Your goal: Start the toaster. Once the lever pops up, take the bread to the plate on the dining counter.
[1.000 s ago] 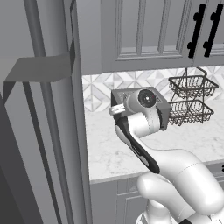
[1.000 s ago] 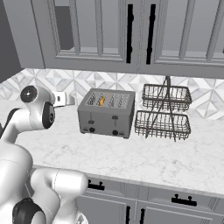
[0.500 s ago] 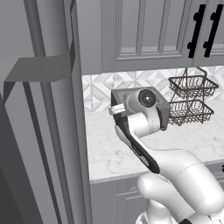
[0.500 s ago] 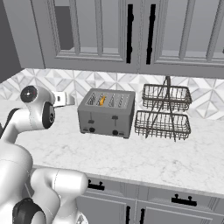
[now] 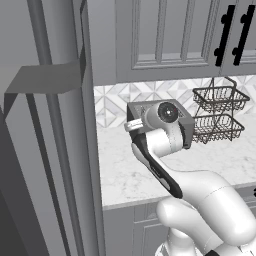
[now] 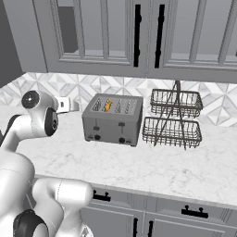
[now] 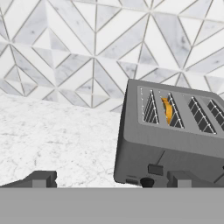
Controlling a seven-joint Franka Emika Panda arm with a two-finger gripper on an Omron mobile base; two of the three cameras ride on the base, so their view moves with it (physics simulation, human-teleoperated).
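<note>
The grey brushed-metal toaster [image 6: 112, 121] stands on the marble counter by the tiled wall, and its top also shows behind my arm [image 5: 142, 106]. The bread [image 6: 107, 106] sits low in the second slot, an orange-brown edge [image 7: 167, 110] in the hand view. A small dark lever [image 7: 155, 169] sits in a vertical slot on the toaster's front, above a round black knob [image 7: 147, 181]. My gripper [image 7: 113, 180] hovers left of the toaster, a little way from its front corner, open and holding nothing. The plate and the dining counter are out of view.
A two-tier dark wire basket rack [image 6: 173, 119] stands right of the toaster, close beside it [image 5: 217, 112]. Grey wall cabinets [image 6: 139, 37] hang low overhead. A tall grey panel [image 5: 60, 150] bounds the counter on the left.
</note>
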